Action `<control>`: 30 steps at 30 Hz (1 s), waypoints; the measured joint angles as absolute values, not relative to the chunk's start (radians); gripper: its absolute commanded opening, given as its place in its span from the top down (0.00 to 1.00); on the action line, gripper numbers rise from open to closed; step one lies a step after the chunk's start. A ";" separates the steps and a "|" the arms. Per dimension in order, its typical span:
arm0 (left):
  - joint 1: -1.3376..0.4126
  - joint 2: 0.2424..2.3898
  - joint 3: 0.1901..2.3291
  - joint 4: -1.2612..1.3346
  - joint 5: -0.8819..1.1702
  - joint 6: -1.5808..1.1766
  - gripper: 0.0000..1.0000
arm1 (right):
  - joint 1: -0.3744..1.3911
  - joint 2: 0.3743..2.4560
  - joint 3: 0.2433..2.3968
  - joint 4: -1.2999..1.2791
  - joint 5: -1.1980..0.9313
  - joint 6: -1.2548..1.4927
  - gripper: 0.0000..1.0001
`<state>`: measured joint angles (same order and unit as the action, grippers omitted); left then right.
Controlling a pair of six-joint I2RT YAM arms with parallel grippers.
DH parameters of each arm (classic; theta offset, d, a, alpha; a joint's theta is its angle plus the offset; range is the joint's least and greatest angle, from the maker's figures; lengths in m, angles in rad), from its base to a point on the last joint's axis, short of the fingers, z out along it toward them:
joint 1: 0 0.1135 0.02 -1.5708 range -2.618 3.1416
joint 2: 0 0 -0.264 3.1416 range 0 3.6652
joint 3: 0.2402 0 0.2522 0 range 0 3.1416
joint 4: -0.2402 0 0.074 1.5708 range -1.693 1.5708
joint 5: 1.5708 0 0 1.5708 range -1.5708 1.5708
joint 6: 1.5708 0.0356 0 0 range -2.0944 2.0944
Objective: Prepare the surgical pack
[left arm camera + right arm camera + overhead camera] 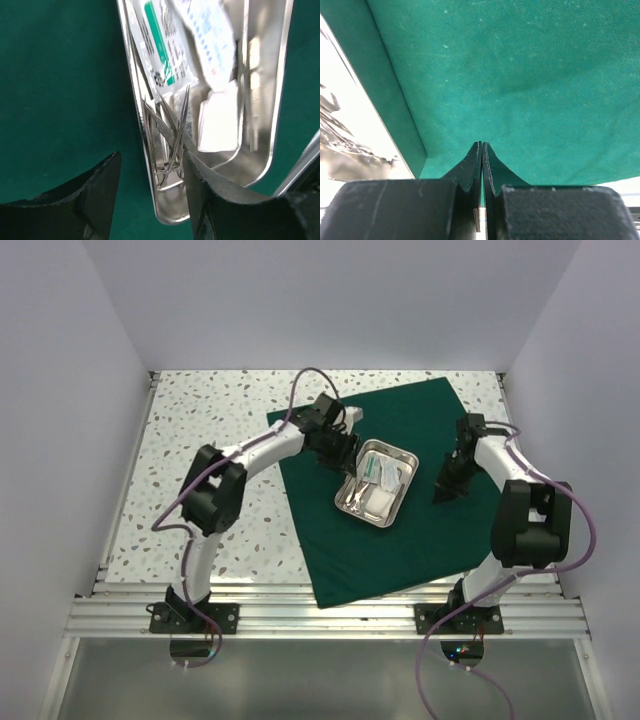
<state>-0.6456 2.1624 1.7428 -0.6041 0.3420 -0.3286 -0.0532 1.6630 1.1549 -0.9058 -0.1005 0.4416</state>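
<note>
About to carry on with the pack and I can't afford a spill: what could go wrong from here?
The left hand is open across the rim of the steel tray, right above the loose instruments; closing or lifting could tip the tray or snag them.
The right hand sits shut at the drape beside the tray; pulling fabric there might slide the loaded tray.
</note>
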 measured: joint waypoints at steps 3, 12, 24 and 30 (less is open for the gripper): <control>-0.587 2.058 1.685 -0.534 0.364 -0.335 0.61 | -0.053 1.682 1.155 -0.903 -0.100 0.445 1.00; -0.352 2.167 1.845 -0.437 0.446 -0.416 1.00 | -0.053 1.771 1.217 -0.904 -0.109 0.446 1.00; -0.319 2.432 2.038 -0.580 0.316 -0.511 0.86 | -0.046 1.914 1.265 -0.836 -0.106 0.460 0.70; -0.321 2.424 2.030 -0.664 0.201 -0.516 0.88 | 0.028 1.945 1.321 -0.852 -0.072 0.467 0.49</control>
<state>-0.3214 2.4237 2.0304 -0.6643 0.2008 -0.5156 0.0280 1.9450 1.3209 -0.8516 -0.0723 0.4675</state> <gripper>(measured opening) 0.132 0.483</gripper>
